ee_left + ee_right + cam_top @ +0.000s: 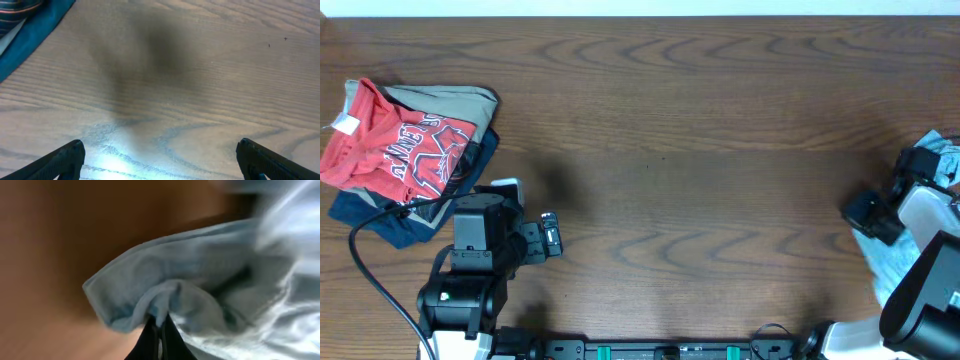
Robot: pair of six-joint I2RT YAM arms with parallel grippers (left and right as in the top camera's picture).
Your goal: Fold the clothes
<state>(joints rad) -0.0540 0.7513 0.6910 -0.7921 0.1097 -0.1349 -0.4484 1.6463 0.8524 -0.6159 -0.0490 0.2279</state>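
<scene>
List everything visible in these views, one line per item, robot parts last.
pale blue T-shirt: one, pale blue, bunched at the table's right edge, a fold pinched by the right gripper
red shirt: one, red with white lettering, on top of the pile at far left
khaki garment: one, khaki, in the pile under the red shirt
navy garment: one, dark blue, bottom of the pile
cable: one, black, curving from the pile toward the left arm's base
table: one, brown wood grain, under everything
left gripper: one, black, open over bare wood near the pile
right gripper: one, black, shut on the T-shirt fabric
</scene>
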